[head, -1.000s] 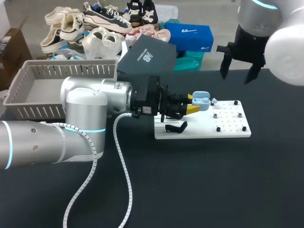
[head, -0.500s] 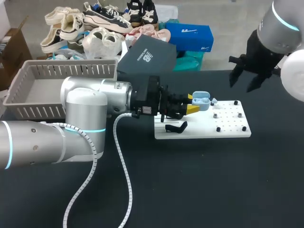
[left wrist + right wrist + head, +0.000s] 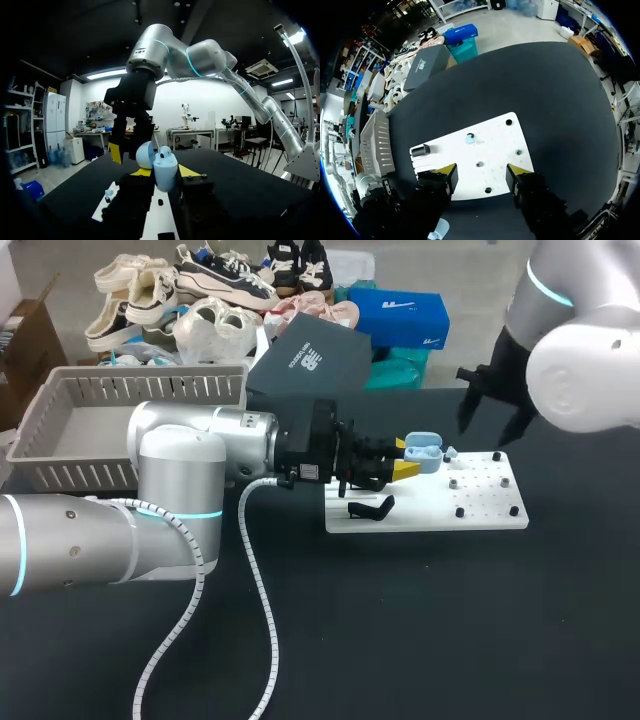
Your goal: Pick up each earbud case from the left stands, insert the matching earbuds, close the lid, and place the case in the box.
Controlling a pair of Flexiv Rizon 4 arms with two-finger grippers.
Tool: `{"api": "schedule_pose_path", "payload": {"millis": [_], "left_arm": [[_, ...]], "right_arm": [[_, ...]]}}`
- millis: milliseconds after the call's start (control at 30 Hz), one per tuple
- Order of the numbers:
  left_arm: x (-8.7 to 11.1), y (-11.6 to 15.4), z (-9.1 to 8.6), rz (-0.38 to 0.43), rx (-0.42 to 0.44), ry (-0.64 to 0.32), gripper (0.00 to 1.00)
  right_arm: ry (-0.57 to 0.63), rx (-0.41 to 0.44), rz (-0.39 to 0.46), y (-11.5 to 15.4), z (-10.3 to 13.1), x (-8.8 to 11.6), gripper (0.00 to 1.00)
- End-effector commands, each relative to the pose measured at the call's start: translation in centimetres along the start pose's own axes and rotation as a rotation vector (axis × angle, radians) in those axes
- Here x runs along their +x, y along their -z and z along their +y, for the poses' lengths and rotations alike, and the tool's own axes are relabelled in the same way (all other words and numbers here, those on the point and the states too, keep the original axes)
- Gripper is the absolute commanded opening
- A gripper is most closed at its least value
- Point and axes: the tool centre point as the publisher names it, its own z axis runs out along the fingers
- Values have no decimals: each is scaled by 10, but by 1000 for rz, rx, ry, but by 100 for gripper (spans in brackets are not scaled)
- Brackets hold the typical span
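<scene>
Left jaws clench the open blue earbud case (image 3: 424, 454); right jaws gape above the white board (image 3: 480, 505).

Open blue case (image 3: 423, 453) above the white board (image 3: 430, 515).
The light-blue case sits gripped between the left gripper's (image 3: 408, 457) yellow tips, lid raised. A small blue earbud (image 3: 470, 138) lies on the board, right against a black peg.

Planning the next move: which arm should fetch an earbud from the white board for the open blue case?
Right. The right tool is open above the white board, with a pale blue earbud just ahead of it. The left tool is shut on the open case, so it is occupied.
</scene>
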Motion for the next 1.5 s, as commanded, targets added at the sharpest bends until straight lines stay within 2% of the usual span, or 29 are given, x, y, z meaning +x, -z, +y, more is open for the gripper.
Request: {"api": "schedule_pose_path", "payload": {"millis": [33, 67, 167, 433, 700, 1100, 1500], "left_arm": [[0, -1, 0, 0, -3, -1, 0], [0, -1, 0, 0, -3, -1, 0], [0, -1, 0, 0, -3, -1, 0], [0, -1, 0, 0, -3, -1, 0], [0, -1, 0, 0, -3, -1, 0], [0, -1, 0, 0, -3, -1, 0], [0, -1, 0, 0, -3, -1, 0]], "right_arm": [[-6, -23, -9, -12, -1, -1, 57], [-12, -40, -7, -15, 0, 0, 51], [-19, -56, -7, -22, 2, 2, 47], [1, -74, 11, -37, 8, 4, 48], [-2, -104, 14, -46, 13, -6, 46], [17, -98, 51, -66, 24, -12, 46], [-5, -96, 64, -75, 18, -21, 44]]}}
